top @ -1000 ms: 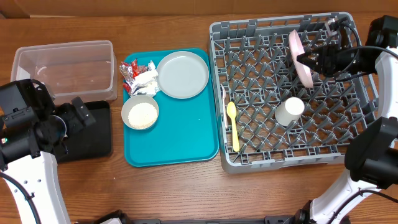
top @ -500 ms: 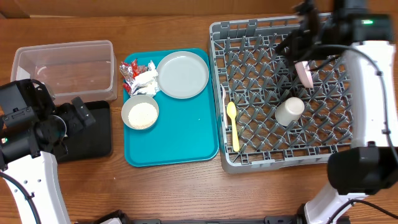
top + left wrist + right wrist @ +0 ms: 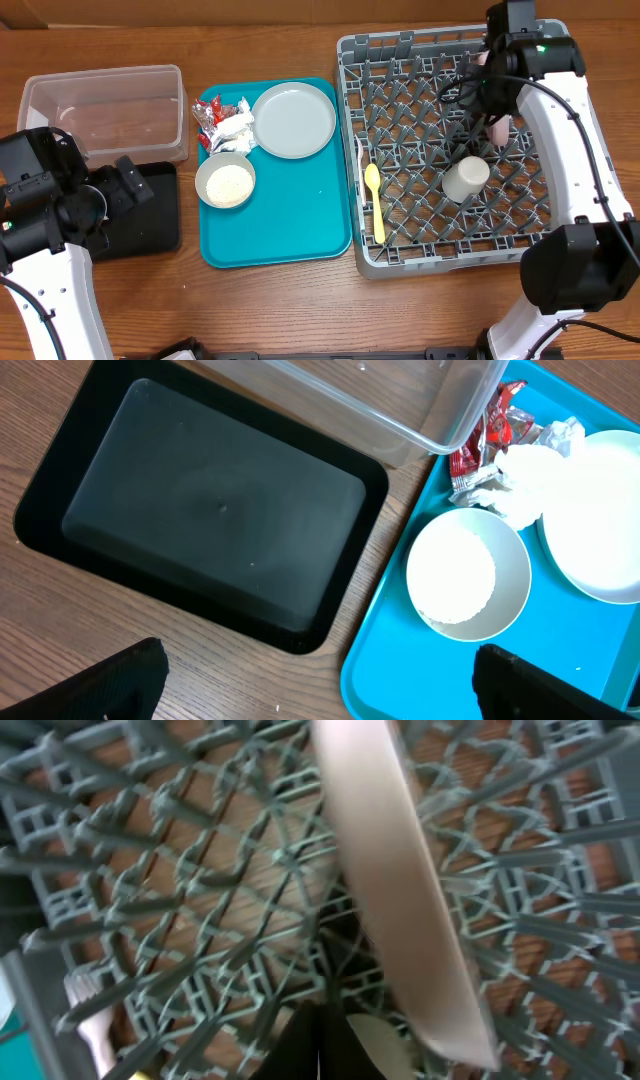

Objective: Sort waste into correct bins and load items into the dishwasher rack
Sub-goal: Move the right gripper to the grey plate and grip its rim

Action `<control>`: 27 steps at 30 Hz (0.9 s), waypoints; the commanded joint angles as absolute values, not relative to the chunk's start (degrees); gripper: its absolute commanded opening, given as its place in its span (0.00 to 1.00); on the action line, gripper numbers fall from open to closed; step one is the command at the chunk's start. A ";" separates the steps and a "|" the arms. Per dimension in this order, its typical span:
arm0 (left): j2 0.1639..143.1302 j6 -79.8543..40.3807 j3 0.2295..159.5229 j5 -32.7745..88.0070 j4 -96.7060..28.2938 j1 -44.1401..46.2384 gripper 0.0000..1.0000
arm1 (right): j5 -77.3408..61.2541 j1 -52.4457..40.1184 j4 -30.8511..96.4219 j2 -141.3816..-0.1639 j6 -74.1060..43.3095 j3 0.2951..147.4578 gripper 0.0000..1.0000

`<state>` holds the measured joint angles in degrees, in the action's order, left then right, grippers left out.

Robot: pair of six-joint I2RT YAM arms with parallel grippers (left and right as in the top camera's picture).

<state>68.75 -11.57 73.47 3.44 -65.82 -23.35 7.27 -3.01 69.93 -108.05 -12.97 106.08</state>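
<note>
My right gripper hangs over the back of the dishwasher rack, shut and empty. Just beside it a pale pink plate stands on edge between the pegs. A white cup and a yellow spoon lie in the rack. On the teal tray sit a grey-green plate, a bowl of rice, red wrappers and a napkin. My left gripper is open, raised above the black tray.
The clear tub stands at the back left, with the black tray in front of it. A white utensil lies beside the spoon in the rack. Bare wooden table runs along the front edge.
The right arm has turned its wrist above the rack's back, and its jaws have closed. The pink plate stays on edge in the rack. The left arm has not moved.
</note>
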 commanded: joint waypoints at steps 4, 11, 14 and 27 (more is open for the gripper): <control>68.99 -10.28 74.41 3.90 -65.80 -23.70 1.00 | 9.52 -2.48 69.06 -107.39 -14.44 107.18 0.04; 68.99 -10.28 74.41 3.90 -65.80 -23.70 1.00 | -11.62 -8.21 68.95 -104.97 -5.48 114.32 0.13; 68.99 -10.28 74.41 3.90 -65.78 -23.70 1.00 | -18.52 -12.95 67.33 -104.66 -5.48 115.70 0.15; 68.99 -10.28 74.41 3.90 -65.78 -23.70 1.00 | -16.95 -32.93 63.64 -122.56 24.84 115.46 0.41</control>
<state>68.77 -11.57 73.47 3.44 -65.82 -23.35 -17.19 -31.51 64.05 -116.40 10.68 114.80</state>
